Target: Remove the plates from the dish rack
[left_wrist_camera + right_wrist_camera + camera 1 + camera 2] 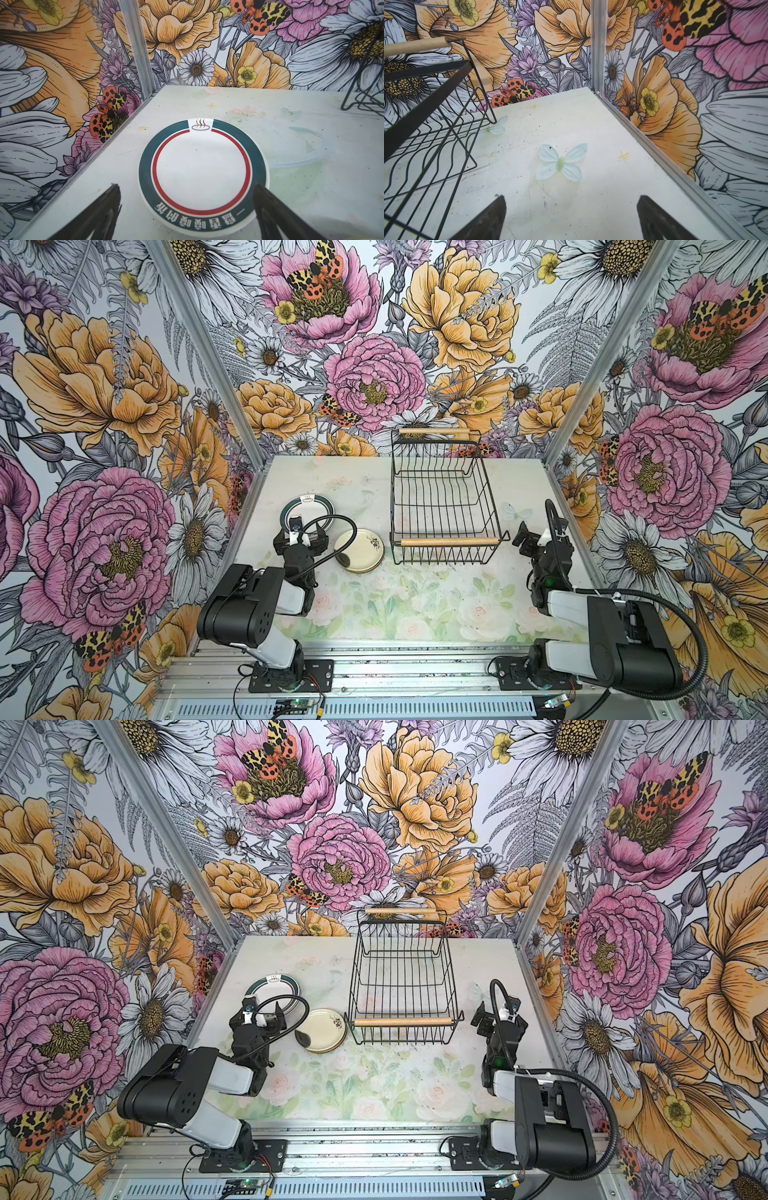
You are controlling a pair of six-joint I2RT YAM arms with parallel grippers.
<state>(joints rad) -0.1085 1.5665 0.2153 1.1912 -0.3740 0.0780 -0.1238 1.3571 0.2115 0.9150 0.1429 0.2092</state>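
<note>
I'm looking down on the pale flower-printed table (pixel 374 489), with the dish rack (pixel 449 541) standing at its back centre, one wooden handle toward me and the other against the far wall. Through its wires I see only tabletop in both top views.

To the left of the rack, the left gripper (pixel 186 185) hangs low over the near edge of a plate, its jaws spread wide with nothing between them. To the right of the rack, level with its near handle and clear of the wire, the right gripper (pixel 571 196) sits with jaws just as wide apart over bare table.

The white plate with the dark green rim (pixel 202 166) lies flat well left of the rack. The cream plate (pixel 359 551), with a small dark flower print, lies just beside the rack's near left corner; whether more lie under it I cannot tell.

A printed pale butterfly (pixel 561 162) shows right of the rack.
</note>
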